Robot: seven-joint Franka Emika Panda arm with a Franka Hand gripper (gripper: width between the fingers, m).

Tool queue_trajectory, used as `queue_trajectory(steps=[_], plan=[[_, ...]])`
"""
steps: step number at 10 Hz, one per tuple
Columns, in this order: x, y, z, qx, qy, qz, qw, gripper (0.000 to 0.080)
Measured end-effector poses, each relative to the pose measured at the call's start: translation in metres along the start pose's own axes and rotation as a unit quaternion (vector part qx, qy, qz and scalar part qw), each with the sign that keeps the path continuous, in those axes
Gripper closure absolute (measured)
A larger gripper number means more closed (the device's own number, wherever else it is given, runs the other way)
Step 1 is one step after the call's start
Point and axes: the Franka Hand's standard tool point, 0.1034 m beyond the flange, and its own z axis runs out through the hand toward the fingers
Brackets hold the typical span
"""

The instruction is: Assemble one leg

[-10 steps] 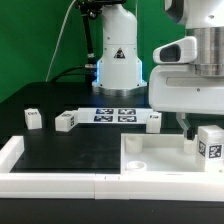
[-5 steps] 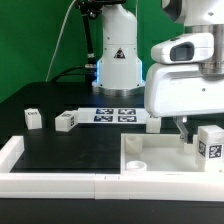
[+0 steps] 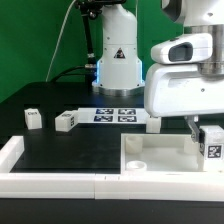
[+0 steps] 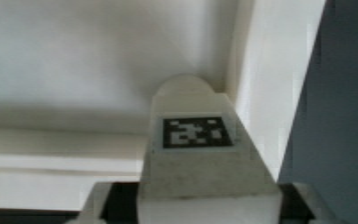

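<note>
My gripper [image 3: 203, 128] is shut on a leg [image 3: 211, 141], a chunky white block with a black-and-white tag, at the exterior view's right. It holds the leg upright over the right part of the large white panel [image 3: 160, 158]. In the wrist view the leg [image 4: 197, 140] fills the middle between my dark fingers [image 4: 119, 200], with the panel's white surface [image 4: 69, 90] behind it. Whether the leg touches the panel is hidden. Three more legs lie on the black table: one [image 3: 33, 118], a second [image 3: 66, 121] and a third [image 3: 153, 123].
The marker board [image 3: 113, 114] lies in front of the robot base [image 3: 118, 60]. Long white border rails [image 3: 50, 180] run along the near edge and the left side. A round socket [image 3: 137, 161] shows on the panel's left part.
The arm's wrist body has shifted slightly toward the exterior view's left, and the gripper with the leg has stayed at the same height over the panel. The loose legs have not moved.
</note>
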Motion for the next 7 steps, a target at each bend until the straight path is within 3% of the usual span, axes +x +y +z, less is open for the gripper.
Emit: queue_trajectory(steps=[2, 4, 7], plan=[[0.0001, 0.0017, 0.0001, 0.0, 0.001, 0.138, 0.99, 0.0509], [0.0003, 0.0039, 0.0001, 0.004, 0.001, 0.266, 0.964, 0.0509], [-0.0021, 0.0049, -0.0001, 0.009, 0.004, 0.448, 0.894, 0.0509]])
